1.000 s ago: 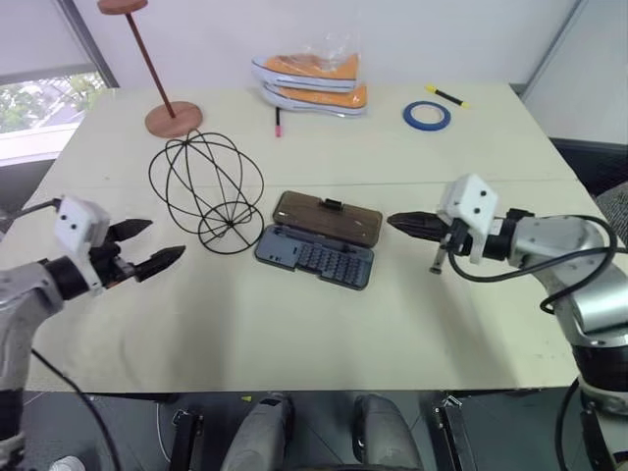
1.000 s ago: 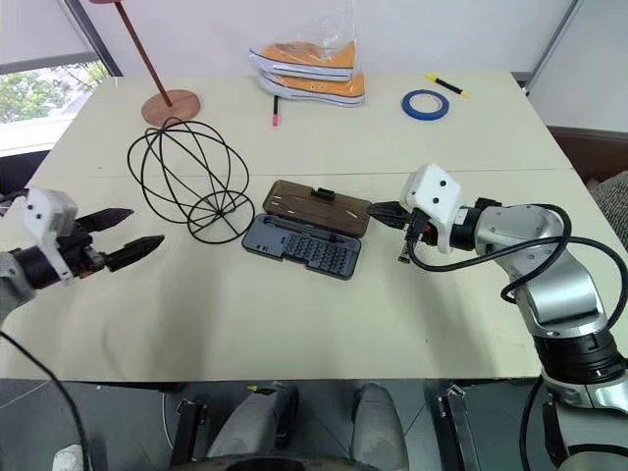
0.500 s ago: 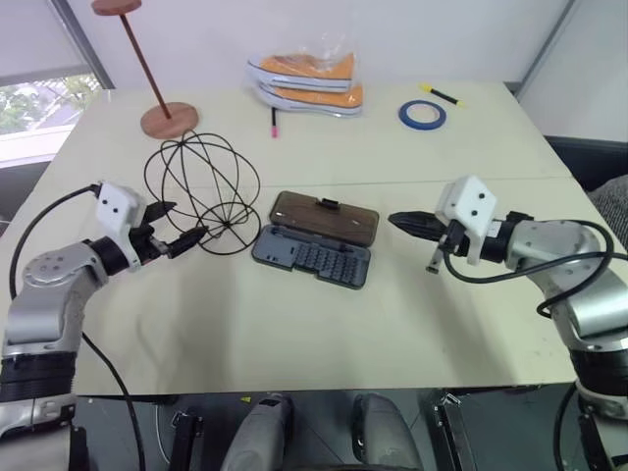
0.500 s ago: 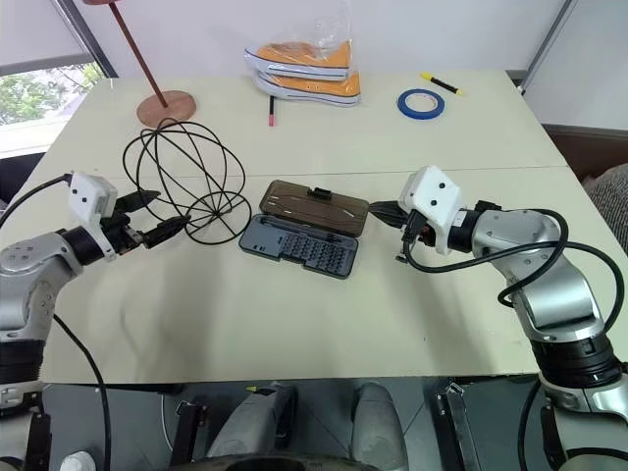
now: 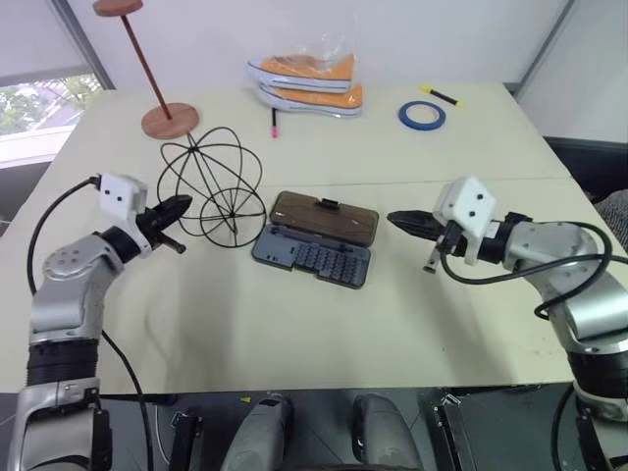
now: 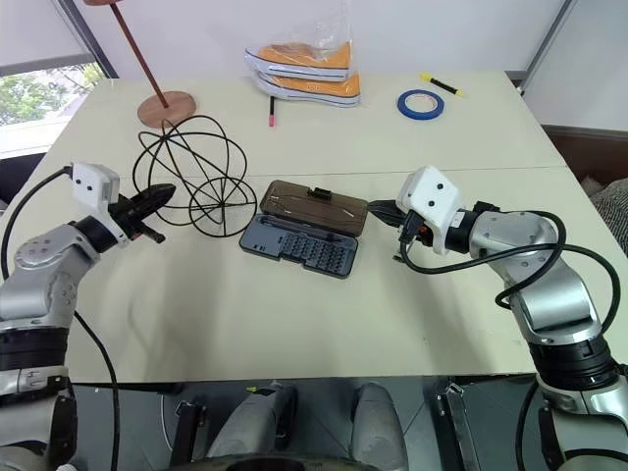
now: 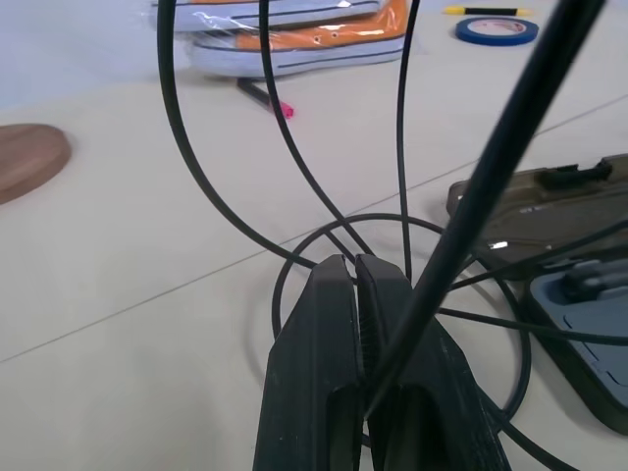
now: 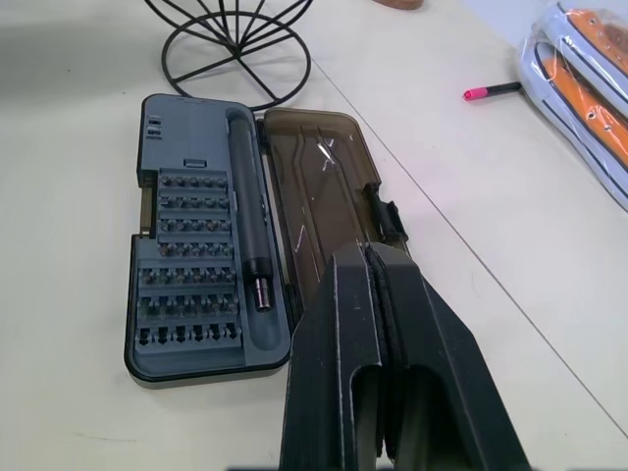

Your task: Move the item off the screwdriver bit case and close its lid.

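The hollow black wire-hoop globe [image 5: 211, 186] stood just right of the left hand [image 5: 178, 208], which had closed on one wire; the right hand [image 5: 396, 220] was closed, empty.

Stand's [image 6: 155, 101] disc top cut off

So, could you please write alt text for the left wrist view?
The left gripper, two black fingers pressed shut, pinches a thin hoop of the black wire globe, whose ring base rests on the cream table. Beside it lies the open dark grey-blue bit case with its smoky-brown lid; bagged orange sneakers sit beyond.
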Controlling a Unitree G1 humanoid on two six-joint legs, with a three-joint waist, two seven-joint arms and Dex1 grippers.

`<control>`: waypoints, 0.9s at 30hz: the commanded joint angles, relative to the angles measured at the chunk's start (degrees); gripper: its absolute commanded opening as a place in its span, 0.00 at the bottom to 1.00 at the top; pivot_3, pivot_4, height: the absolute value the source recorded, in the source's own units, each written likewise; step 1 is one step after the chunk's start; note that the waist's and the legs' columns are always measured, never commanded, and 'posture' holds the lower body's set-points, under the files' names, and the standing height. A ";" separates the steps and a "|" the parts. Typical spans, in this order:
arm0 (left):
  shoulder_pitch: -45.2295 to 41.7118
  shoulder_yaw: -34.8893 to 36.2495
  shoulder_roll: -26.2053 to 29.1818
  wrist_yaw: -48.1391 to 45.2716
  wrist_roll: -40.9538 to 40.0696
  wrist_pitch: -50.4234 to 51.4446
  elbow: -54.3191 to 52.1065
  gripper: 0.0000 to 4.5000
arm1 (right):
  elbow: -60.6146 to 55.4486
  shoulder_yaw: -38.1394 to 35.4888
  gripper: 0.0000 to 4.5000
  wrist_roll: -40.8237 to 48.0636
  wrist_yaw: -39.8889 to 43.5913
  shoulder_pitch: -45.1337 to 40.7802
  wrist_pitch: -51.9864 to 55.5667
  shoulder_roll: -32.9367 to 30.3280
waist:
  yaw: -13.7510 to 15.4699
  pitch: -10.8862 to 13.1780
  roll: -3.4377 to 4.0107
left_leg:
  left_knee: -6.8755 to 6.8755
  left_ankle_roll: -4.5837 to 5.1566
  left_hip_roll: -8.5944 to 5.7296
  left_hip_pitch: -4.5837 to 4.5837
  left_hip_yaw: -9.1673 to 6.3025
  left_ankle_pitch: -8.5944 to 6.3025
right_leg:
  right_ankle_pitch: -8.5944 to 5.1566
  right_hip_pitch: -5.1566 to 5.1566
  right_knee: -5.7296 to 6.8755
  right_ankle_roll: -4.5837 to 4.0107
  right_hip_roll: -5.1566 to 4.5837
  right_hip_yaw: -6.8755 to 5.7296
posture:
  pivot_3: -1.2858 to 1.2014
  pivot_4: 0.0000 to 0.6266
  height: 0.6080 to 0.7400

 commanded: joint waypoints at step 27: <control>-10.43 21.21 -2.89 49.95 2.66 -1.76 22.68 0.01 | 2.16 3.00 0.00 -0.81 3.76 -4.93 -2.29 1.25 | -0.33 -0.06 -0.12 | 0.00 -0.42 -0.01 0.10 0.02 0.25 | 0.20 0.02 0.03 -0.01 0.11 0.03 | 0.52 0.24 1.00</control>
